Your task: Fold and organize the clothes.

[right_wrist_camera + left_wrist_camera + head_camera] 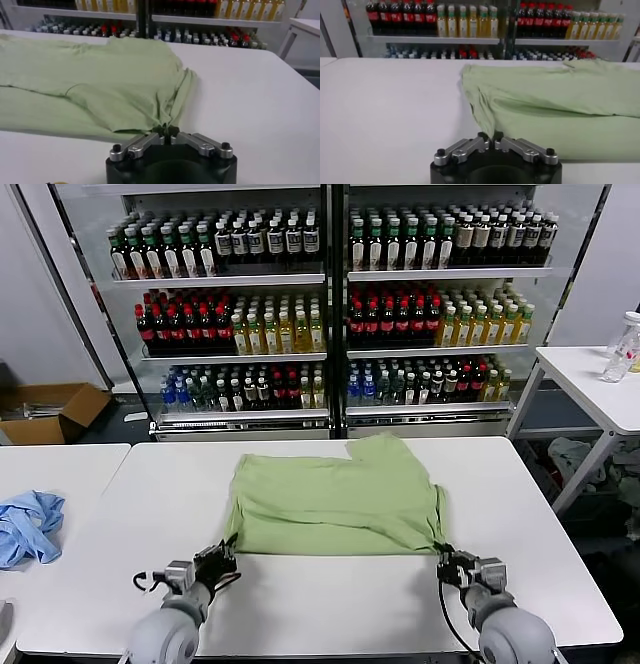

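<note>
Green cloth, the shirt (335, 499) lies partly folded, centred on the white worktop (300, 604). Left gripper (226, 549) and right gripper (443, 554) each pinch a near corner, arms low.

A white table (330, 604) stands in front, with a second white table (60, 474) touching its left side and a third (590, 379) farther off at the right. Behind them, glass-fronted coolers (330, 304) hold rows of bottles. An open cardboard box (50, 412) sits on the dark floor (125, 429).
</note>
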Tool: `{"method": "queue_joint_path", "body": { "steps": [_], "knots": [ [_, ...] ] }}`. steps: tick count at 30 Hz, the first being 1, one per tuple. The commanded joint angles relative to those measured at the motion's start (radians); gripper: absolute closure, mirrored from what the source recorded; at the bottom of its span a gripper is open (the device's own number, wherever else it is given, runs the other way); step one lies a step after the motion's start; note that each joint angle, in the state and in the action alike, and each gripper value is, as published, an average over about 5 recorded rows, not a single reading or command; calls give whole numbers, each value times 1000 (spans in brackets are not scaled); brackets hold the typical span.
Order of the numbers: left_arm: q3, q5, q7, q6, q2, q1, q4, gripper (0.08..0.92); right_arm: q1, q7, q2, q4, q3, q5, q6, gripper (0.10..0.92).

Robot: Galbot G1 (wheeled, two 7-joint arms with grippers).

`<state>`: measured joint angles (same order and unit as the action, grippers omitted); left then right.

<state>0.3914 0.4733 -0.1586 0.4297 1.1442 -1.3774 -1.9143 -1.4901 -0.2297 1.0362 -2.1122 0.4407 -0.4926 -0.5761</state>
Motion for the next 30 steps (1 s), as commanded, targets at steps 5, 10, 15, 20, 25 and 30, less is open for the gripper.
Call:
{"method": "queue_joint_path", "body": {
  "steps": [5,10,15,20,25,30],
  "knots": [
    [120,-61,9,8,-29,-301,-273,895,-230,9,-6,-219,84,115,18,823],
    [142,-13,7,-16,-70,-208,-254,810,-81,-10,-34,-178,89,41,55,685],
    [95,54,-11,-45,-107,-21,-120,663,187,-35,-39,-24,6,-23,47,547],
    [-7,83,-36,-50,-114,233,79,525,548,-57,-11,243,-169,-51,2,408],
    [-113,73,-44,-38,-117,437,281,377,795,-49,31,469,-281,-89,-2,266],
    [-197,72,-43,-25,-111,558,396,236,955,-35,94,687,-356,-92,-3,207]
  ]
}}
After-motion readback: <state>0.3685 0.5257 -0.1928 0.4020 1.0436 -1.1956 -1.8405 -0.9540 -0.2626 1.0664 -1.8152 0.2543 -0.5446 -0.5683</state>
